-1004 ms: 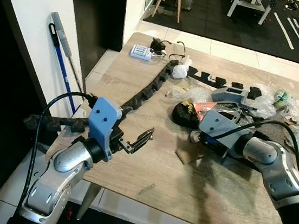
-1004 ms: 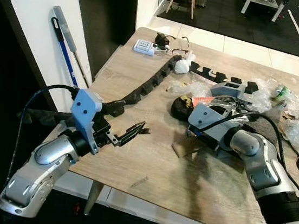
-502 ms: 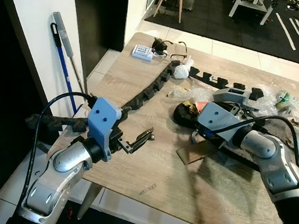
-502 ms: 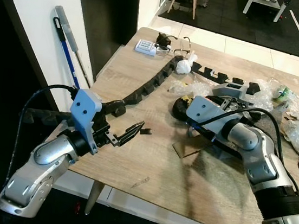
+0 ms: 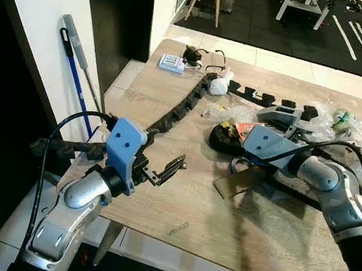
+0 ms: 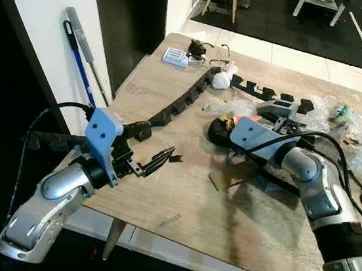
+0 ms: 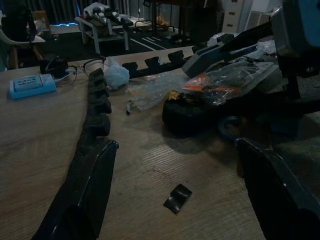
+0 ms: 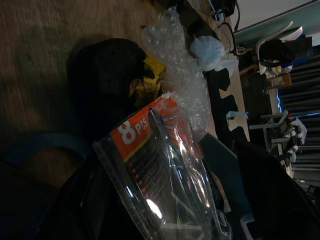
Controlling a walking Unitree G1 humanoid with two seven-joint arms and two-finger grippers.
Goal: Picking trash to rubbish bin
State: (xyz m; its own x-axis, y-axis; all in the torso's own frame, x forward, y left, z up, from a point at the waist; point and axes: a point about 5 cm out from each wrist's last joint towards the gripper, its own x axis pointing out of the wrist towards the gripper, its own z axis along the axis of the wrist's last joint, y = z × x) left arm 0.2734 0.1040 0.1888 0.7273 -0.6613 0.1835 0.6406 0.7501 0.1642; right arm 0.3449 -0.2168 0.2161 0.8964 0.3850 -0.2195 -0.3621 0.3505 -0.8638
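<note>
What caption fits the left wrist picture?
Left gripper with jaws open above a small black scrap on the cluttered wooden table.

Wooden table (image 5: 172, 101) near a white wall. On the table's far end, a small white and blue box (image 5: 171, 63) beside a pair of glasses (image 5: 215, 59). Along the table's left side, a long black segmented chain (image 5: 183, 106). Left of the table, a blue-handled mop (image 5: 77, 76) leaning against the wall.
</note>
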